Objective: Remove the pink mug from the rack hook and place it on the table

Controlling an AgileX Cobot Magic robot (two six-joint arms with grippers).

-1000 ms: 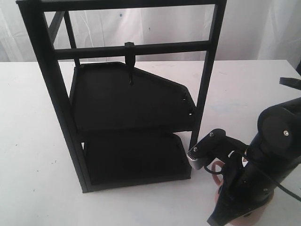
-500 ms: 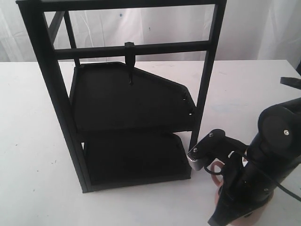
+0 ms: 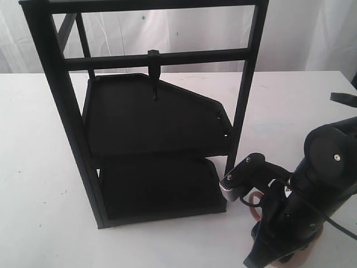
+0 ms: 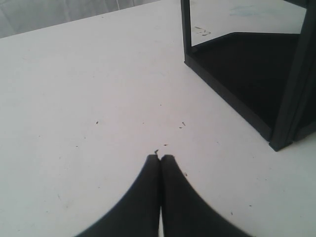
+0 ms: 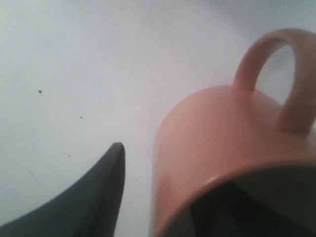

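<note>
The pink mug [image 5: 222,133] stands on the white table [image 3: 39,184] to the right of the rack [image 3: 61,111], mostly hidden under my right arm [image 3: 312,190]; only its handle loop [image 3: 254,202] and a bit of its base show in the exterior view. My right gripper [image 5: 168,190] straddles the mug's wall, open: one finger [image 5: 106,187] stands outside with a gap to the mug, the other is a dark shape inside the cup. The rack hook [image 3: 154,84] hangs bare from the crossbar. My left gripper [image 4: 160,159] is shut and holds nothing, well above the table.
The rack's two dark shelves [image 3: 156,120] hold nothing. Its lower corner post [image 4: 291,98] stands to the right of my left gripper. A white curtain hangs behind the table.
My right arm has shifted slightly lower and leftward over the mug. The mug and the left side have not moved.
</note>
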